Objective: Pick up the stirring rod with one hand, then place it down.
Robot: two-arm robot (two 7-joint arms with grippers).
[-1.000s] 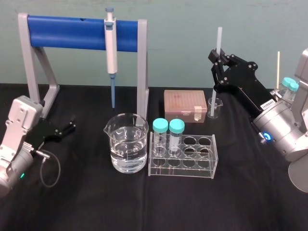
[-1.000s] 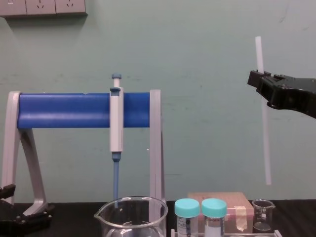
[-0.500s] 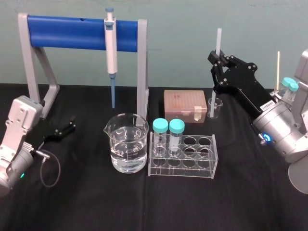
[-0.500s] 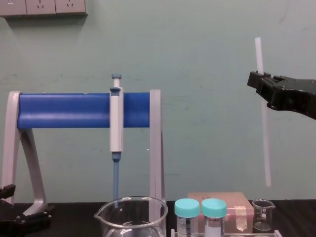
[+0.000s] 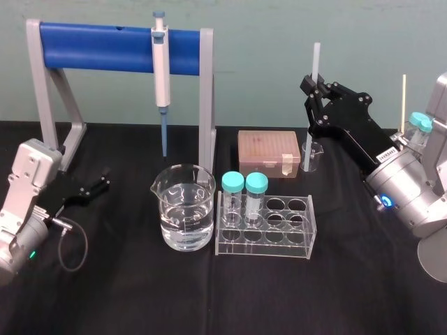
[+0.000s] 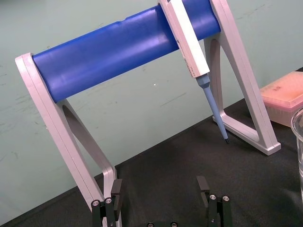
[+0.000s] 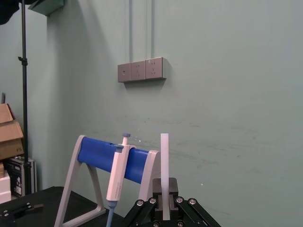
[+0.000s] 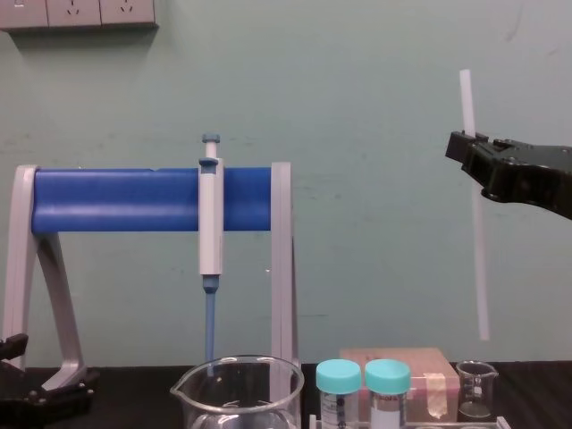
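Left gripper point(image 6: 161, 189) parked low by the table, jaws apart, empty. Right gripper point(image 5: 312, 87) up high, clamped shut on the stirring rod point(image 8: 478, 250). Rod near-upright through the grip, lower end hanging below it, above the small beaker point(image 8: 476, 389).

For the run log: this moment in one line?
right gripper: shut on stirring rod, upright, lower end above small beaker | left gripper: jaws open, idle at left

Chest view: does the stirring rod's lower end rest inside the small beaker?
No: the right tool holds the stirring rod clear above the small beaker.
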